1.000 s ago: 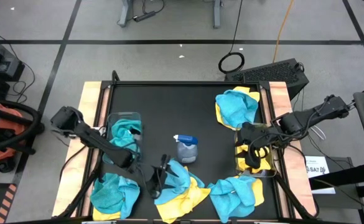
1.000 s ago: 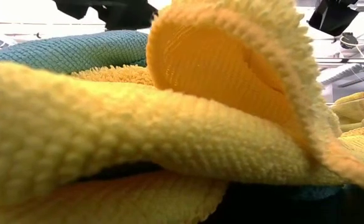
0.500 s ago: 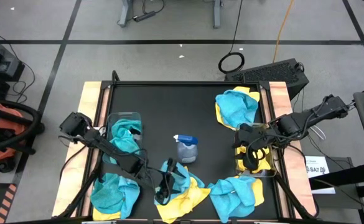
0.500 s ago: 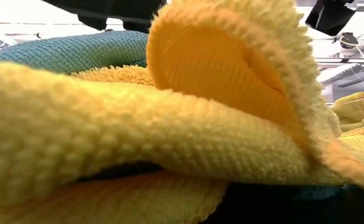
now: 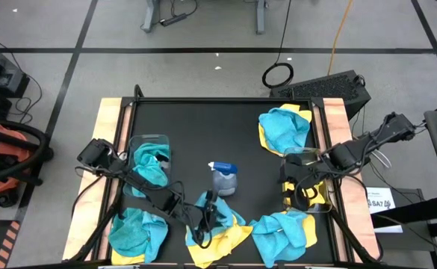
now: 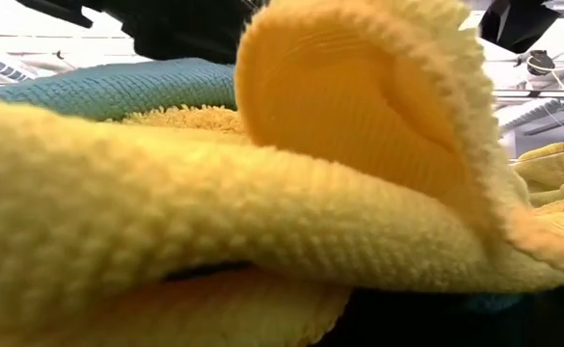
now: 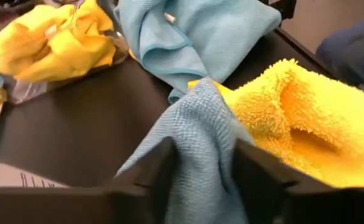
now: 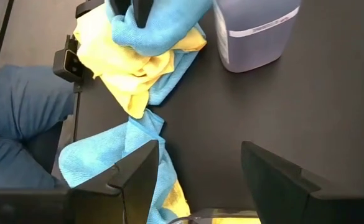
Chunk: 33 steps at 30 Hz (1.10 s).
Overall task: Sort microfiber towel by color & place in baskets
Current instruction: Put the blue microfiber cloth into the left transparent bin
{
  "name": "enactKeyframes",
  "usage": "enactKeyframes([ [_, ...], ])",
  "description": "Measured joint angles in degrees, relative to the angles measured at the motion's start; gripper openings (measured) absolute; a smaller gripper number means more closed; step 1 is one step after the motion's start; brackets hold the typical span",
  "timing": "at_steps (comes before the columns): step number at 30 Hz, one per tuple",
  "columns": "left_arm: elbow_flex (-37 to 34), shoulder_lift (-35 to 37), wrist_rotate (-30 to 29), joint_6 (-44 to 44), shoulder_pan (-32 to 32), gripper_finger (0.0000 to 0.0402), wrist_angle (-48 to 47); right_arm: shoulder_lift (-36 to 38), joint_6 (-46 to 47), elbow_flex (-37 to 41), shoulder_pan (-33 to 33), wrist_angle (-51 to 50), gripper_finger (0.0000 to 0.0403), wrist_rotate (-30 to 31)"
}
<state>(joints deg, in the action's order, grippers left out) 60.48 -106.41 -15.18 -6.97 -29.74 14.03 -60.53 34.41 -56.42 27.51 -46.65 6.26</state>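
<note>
My left gripper [image 5: 205, 217] [image 7: 200, 155] reaches down onto the middle near pile, a teal towel [image 5: 212, 211] lying on a yellow towel [image 5: 225, 237], and is closing on the teal one. That yellow towel [image 6: 262, 241] fills the low view. My right gripper [image 5: 299, 185] [image 8: 200, 168] hangs open above the right basket [image 5: 319, 205], which holds yellow towels [image 7: 51, 43]. The left basket [image 5: 149, 140] holds a teal towel [image 5: 148, 166]. More teal and yellow towels lie at the near left [image 5: 134, 232], the near right [image 5: 281, 230] and the far right [image 5: 285, 127]. My left gripper is closing on a raised fold of the teal towel [image 7: 197, 118] between its two fingers [image 7: 154, 171], slanting down from the table's left. The fold stands up as a peak between the fingers. The rest of the towel lies on the yellow towel [image 7: 294, 124].
A grey spray bottle with a blue top [image 5: 223, 178] [image 8: 256, 31] stands at mid-table between the baskets. The black mat's far half [image 5: 211, 123] is bare except for the towels at the far right. A person's leg in blue [image 8: 20, 106] shows beyond the near edge.
My left gripper has moved toward the table's right and near edge, onto the middle pile. The yellow towel in front of the low camera has shifted slightly.
</note>
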Motion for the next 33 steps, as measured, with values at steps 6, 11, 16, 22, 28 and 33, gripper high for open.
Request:
enactKeyframes([
  [6,2.0,0.1,0.9,-4.4,-0.9,0.0016,-3.1,-0.7,0.0,0.0,1.3,0.2,0.0219,0.1],
  [11,8.0,0.2,0.4,-6.1,-1.7,0.0009,-13.8,-0.7,0.2,0.0,2.4,0.2,0.0219,2.4],
  [16,16.1,1.0,-6.0,-8.8,-3.3,0.0007,-28.5,-0.7,0.3,0.0,3.5,0.2,0.0219,3.0],
  [22,22.6,5.1,-14.7,-10.3,-4.6,0.0006,-40.9,-0.7,0.0,0.0,4.7,0.2,0.0219,4.8],
  [28,25.1,11.8,-20.8,-10.0,-5.7,0.0005,-48.6,-0.7,-0.7,0.0,5.6,0.9,0.0219,6.1],
  [33,25.3,17.7,-22.9,-9.1,-6.4,0.0005,-52.7,-0.7,-1.1,0.0,6.0,1.3,0.0219,6.8],
])
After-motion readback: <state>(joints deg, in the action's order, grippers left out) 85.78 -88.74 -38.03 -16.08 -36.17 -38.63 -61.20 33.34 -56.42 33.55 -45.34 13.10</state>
